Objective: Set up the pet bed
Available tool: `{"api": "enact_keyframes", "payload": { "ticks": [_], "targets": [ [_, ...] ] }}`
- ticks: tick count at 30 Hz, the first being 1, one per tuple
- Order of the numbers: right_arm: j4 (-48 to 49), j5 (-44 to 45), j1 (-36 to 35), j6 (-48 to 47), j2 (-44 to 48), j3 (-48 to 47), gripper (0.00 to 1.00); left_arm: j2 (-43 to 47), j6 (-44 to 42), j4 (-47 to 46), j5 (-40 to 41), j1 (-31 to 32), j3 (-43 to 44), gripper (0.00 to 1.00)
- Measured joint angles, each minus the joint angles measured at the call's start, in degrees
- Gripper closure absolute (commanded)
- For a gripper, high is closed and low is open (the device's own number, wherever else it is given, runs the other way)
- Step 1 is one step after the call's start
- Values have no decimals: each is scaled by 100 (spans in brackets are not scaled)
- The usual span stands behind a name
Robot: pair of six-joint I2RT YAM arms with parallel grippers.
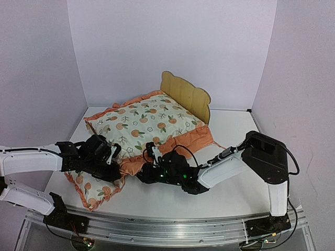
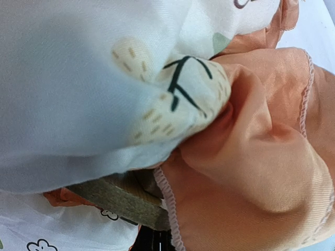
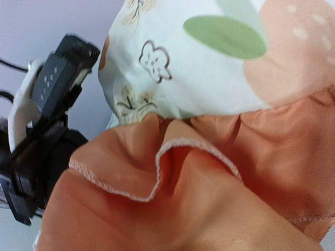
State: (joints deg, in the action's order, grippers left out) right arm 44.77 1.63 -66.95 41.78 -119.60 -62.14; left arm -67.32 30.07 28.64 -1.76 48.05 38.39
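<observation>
**A:** Top view?

**B:** Bed [image 1: 196, 104] sits at the back of the table [image 1: 230, 130]. Only the headboard [image 1: 178, 89] shows, because the blanket [image 1: 149, 123] lies over the rest. The blanket's end hangs down onto the table front left, partly under the left arm [image 1: 31, 162]. Left gripper [image 1: 112, 155] is at the blanket's front-left edge. Right gripper [image 1: 150, 153] is at the ruffle [image 1: 133, 164] along the front edge. The two are near each other.

**A:** Left wrist?

**B:** All fabric. White print is bunched over orange ruffle, right up against the lens. The bed's grey-green footboard edge shows at the bottom with cloth lying across it. Jaws are clenched, pinching the blanket.

**A:** Right wrist?

**B:** Also cloth: print on top, ruffle with a white stitched hem below. The left gripper shows at the left edge, close by. The right gripper's own fingers aren't in frame, and the top view is too small to read them. Can't tell if it's gripping or let go.
</observation>
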Motion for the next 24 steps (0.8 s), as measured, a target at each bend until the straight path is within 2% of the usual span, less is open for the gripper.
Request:
{"api": "enact_keyframes", "payload": {
  "ticks": [11,12,17,24],
  "targets": [
    [254,259,42,442,-361,-458,66,23,59,-171,57,0,-72,100],
    [256,283,42,487,-417,-478,69,25,73,-171,59,0,-72,100],
    [226,332,42,622,-521,-486,98,29,154,-171,91,0,-72,100],
    [240,344,42,589,-521,-509,100,29,227,-142,220,2,-64,100]
  ]
}}
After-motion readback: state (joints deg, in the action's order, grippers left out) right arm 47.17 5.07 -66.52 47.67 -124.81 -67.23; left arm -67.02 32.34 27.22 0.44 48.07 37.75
